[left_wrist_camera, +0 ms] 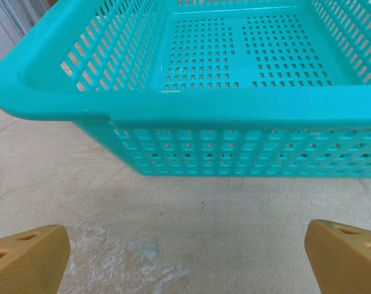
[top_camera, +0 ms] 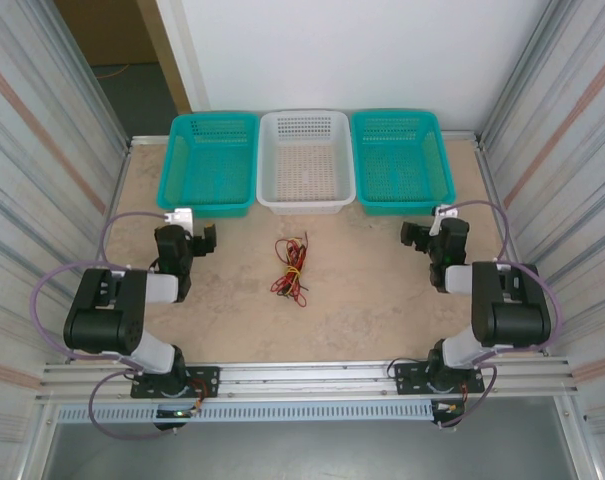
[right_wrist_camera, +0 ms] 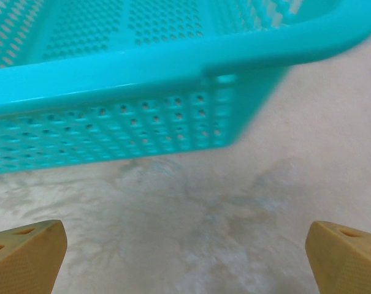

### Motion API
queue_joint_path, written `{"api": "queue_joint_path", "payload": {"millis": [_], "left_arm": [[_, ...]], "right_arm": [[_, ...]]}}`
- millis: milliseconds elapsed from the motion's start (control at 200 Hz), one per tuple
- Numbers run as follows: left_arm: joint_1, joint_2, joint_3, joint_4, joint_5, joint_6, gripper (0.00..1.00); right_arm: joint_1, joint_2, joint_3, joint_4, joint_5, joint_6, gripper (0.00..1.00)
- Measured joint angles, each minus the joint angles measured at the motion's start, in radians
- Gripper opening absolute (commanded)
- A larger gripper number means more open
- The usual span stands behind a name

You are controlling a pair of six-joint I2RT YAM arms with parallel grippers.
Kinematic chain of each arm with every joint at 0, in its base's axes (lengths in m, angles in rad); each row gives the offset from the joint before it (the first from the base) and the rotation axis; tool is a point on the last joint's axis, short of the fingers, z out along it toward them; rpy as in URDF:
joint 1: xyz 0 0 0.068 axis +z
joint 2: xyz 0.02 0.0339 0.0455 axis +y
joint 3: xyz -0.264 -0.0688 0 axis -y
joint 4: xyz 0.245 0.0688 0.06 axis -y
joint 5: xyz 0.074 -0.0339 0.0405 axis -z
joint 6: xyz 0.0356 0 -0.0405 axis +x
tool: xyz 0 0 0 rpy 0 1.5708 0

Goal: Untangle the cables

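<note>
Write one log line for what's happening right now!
cables: tangled, untouched | left fingers: open, empty | right fingers: open, empty

Bright, even light; soft blur on teal basket [right_wrist_camera: 111, 67]

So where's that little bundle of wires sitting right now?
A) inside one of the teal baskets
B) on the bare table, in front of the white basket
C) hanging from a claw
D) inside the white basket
B: the cables lie in a heap on the table, just in front of the white basket.
</note>
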State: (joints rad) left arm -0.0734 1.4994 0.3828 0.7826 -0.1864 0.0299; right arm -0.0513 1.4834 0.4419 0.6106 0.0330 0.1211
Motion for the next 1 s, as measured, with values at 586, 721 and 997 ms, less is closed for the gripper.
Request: {"api": "queue_joint_path", "payload": {"millis": [586,721,997], "left_arm": [[-0.253,-0.41,0.522,-1.025,-0.219,-0.348,0.95],[-0.384,-0.503,0.528,-1.189,-0.056,-0.442,0.94],[-0.529,-0.48,0.528,-1.314,0.144,-0.525,0.93]], "right_arm": [[0.163,-0.572,0.22,-1.054,0.267,0.525,0.99],[0.603,-0.505,0.383,-1.202,0.289,0.599,0.99],[1.098,-0.212,0.463,-1.172,0.214,0.692,0.99]]}}
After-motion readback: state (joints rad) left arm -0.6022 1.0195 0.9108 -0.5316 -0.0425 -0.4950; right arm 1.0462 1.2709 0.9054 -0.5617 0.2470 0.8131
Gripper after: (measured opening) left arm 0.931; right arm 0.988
